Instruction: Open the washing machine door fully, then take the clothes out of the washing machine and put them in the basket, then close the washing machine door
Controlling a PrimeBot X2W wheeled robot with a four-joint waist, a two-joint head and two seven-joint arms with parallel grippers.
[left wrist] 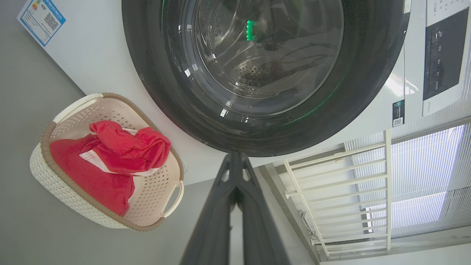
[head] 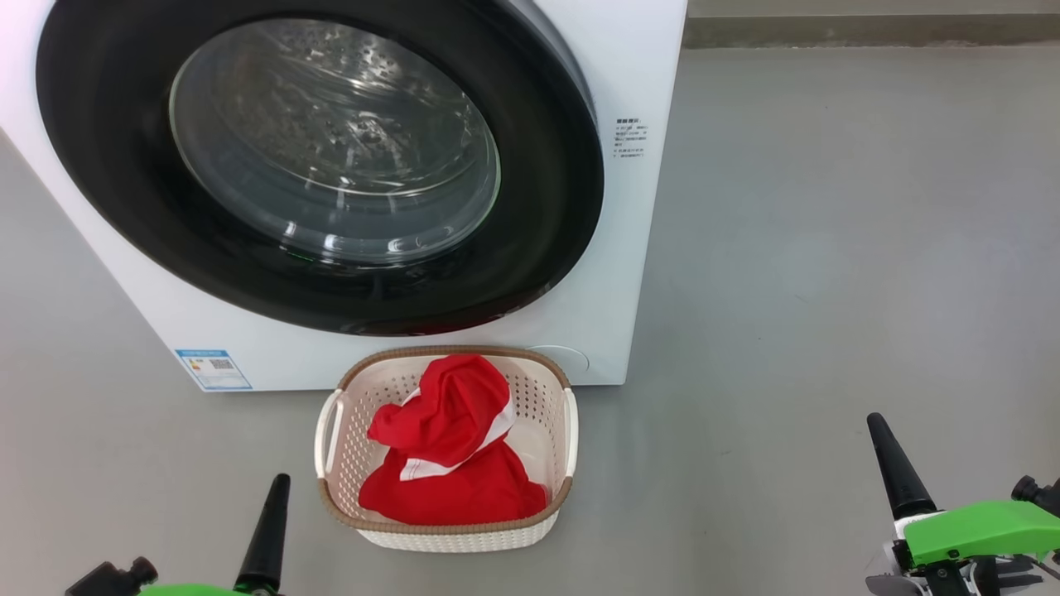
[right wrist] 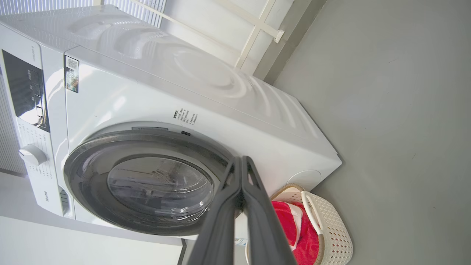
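Observation:
The white washing machine (head: 629, 248) stands ahead, and its door (head: 124, 190) with the black rim and clear glass bowl lies flat against the front, closed. On the floor right before it sits the cream basket (head: 331, 430) with the red and white clothes (head: 451, 463) heaped inside. My left gripper (head: 277, 488) is shut and empty at the lower left, short of the basket. Low at the right, well clear of the basket, my right gripper (head: 878, 426) is shut and empty too. The left wrist view has the door (left wrist: 154, 95), basket (left wrist: 48, 132) and clothes (left wrist: 110, 162) beyond the shut left gripper (left wrist: 235, 156).
Grey floor (head: 828, 248) stretches open to the right of the machine. A blue label sticker (head: 213, 368) marks the machine's lower front. The right wrist view has the control panel (right wrist: 25, 95) and dial (right wrist: 32, 154); a white railing (left wrist: 331, 191) and wall stand behind the machine.

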